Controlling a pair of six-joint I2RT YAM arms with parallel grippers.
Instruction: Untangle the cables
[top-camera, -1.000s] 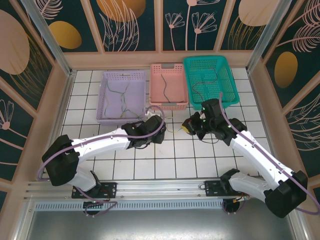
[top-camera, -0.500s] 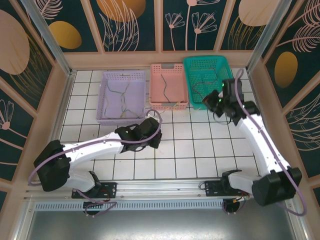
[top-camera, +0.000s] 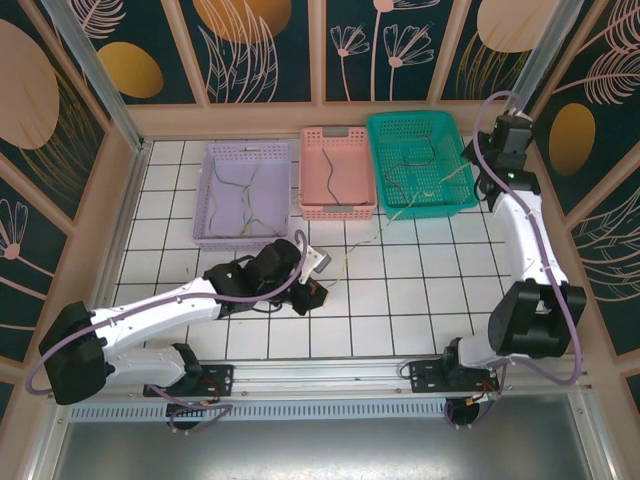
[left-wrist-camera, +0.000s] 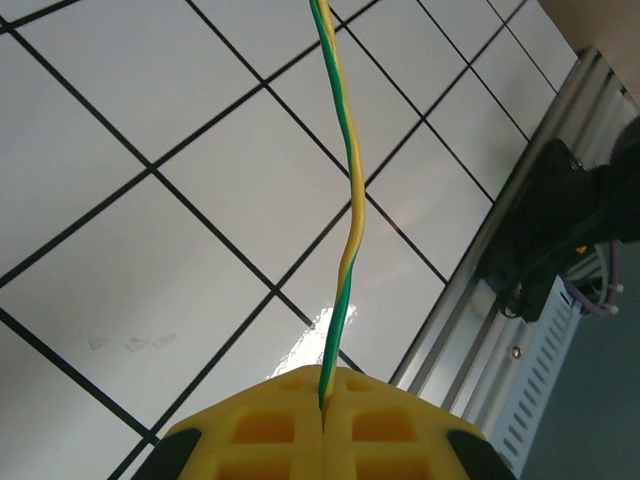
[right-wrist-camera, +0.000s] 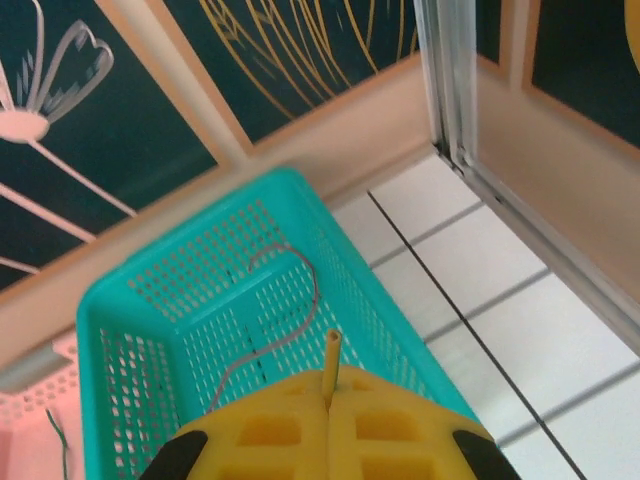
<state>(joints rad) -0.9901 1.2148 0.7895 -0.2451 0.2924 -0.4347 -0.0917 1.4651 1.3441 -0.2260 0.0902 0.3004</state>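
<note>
Stretching one yellow-green cable (left-wrist-camera: 352, 170) nearly straight between the two arms, lifted clear of the other wires. Pinching its near end in the left gripper (left-wrist-camera: 325, 382), yellow fingers pressed together on the wire, low over the white tiled table (top-camera: 400, 300) and in front of the pink basket (top-camera: 248, 150). Pinching its far end in the right gripper (right-wrist-camera: 328, 385), fingers likewise closed on it with a short yellow tip sticking out, raised at the right-hand edge of the teal basket (top-camera: 415, 118). Running the long axis on a diagonal, from near-left at the left gripper to far-right at the right gripper, and crossing the front corner of the teal basket on the way. Leaving a brownish cable (right-wrist-camera: 313, 295) loose on that basket's floor, and further wires lying in the lilac basket and the pink basket (top-camera: 338, 133). Judging the right arm the nearer to a basket, with the teal one just beside its fingers. Probably calling for the left end to be freed or carried along the diagonal toward the right.
</note>
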